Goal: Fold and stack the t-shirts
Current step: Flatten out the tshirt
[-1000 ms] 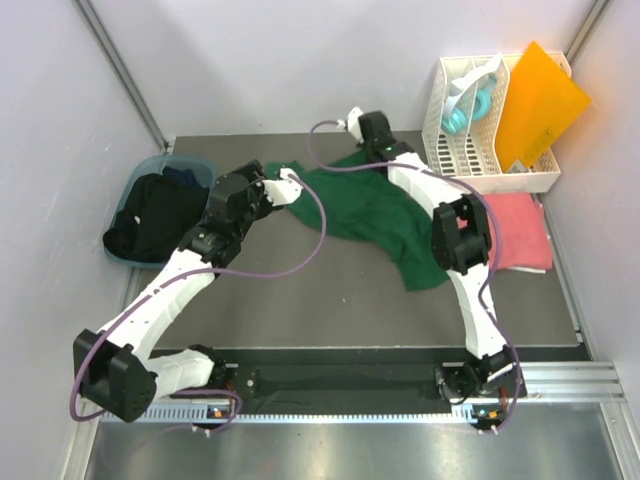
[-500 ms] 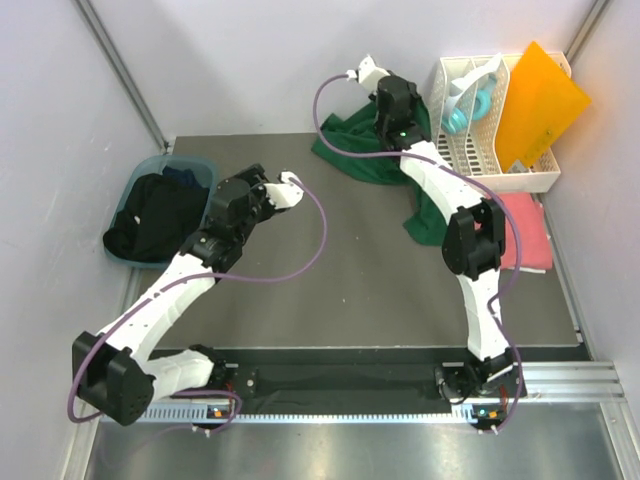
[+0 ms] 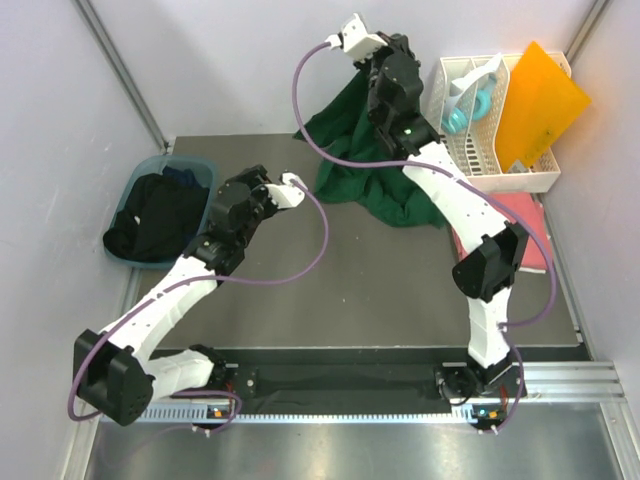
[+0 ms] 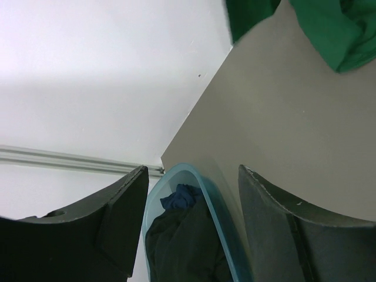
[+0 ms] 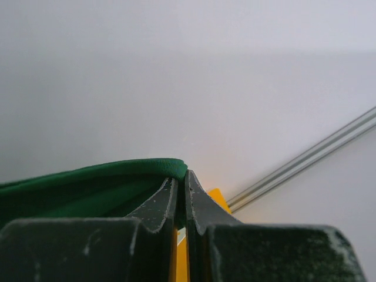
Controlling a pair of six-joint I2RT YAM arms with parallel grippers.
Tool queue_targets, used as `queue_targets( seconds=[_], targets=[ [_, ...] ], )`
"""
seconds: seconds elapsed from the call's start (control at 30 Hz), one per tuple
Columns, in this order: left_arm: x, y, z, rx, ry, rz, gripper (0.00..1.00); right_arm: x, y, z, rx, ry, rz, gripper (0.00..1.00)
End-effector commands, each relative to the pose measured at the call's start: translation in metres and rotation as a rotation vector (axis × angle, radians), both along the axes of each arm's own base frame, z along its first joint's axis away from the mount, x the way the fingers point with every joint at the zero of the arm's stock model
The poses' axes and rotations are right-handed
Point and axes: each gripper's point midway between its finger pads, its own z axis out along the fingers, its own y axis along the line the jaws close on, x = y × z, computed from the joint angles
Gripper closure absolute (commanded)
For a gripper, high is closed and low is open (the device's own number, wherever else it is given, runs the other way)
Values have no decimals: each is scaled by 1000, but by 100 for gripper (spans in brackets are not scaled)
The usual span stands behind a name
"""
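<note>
T-shirts sit in three spots around a grey table (image 3: 380,290). The dark green t-shirt (image 3: 362,165) hangs from the right gripper (image 3: 372,72), which is held high at the back of the table, close to the back wall (image 3: 250,60). The shirt's long axis runs top to bottom, from the pinched edge down toward the table. Seen from above, it widens from a narrow peak at the gripper into a loose, crumpled mass at back centre, with a tail trailing off to the right. It is bunched and creased rather than spread out, and I cannot make out sleeves or neckline. I cannot tell whether the lowest folds touch the table. In the right wrist view, the two fingers (image 5: 154,207) are pressed nearly together on a rolled edge of green cloth that arches across their tips.

The left gripper (image 3: 252,183) hovers above the left half of the table, apart from the green shirt, holding nothing. In its wrist view, its jaws stand wide apart. Between them shows a blue bin (image 4: 176,171) at the table's back left corner, filled with dark garments (image 4: 182,247).

A coral pink t-shirt (image 3: 528,228) lies flat and folded at the right edge, just in front of a white slotted rack (image 3: 480,160) with an orange sheet (image 3: 538,95) leaning in it.
</note>
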Motion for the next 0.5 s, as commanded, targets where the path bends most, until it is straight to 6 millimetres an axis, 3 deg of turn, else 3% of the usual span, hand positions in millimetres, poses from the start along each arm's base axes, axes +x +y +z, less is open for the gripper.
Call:
queue_targets(
  seconds=[0.0, 0.1, 0.33, 0.37, 0.4, 0.43, 0.47],
  targets=[
    [3, -6, 19, -47, -87, -13, 33, -45, -12, 81, 75, -187, 23, 100],
    [3, -9, 18, -48, -85, -22, 33, -33, -7, 54, 33, -137, 6, 100],
    [4, -11, 15, -41, -94, -26, 34, -21, -6, 34, 21, -147, -26, 97],
    [4, -12, 15, -41, -94, -29, 34, -11, -4, 19, -28, -122, -61, 84],
    [4, -11, 14, -40, -95, -24, 34, -8, -7, 17, -29, -143, -88, 69],
    [4, -13, 13, -40, -93, -29, 34, -3, -12, 11, -42, -140, -122, 39],
    [3, -11, 13, -38, -97, -26, 34, 7, -13, -5, -75, -114, -159, 28]
  ],
)
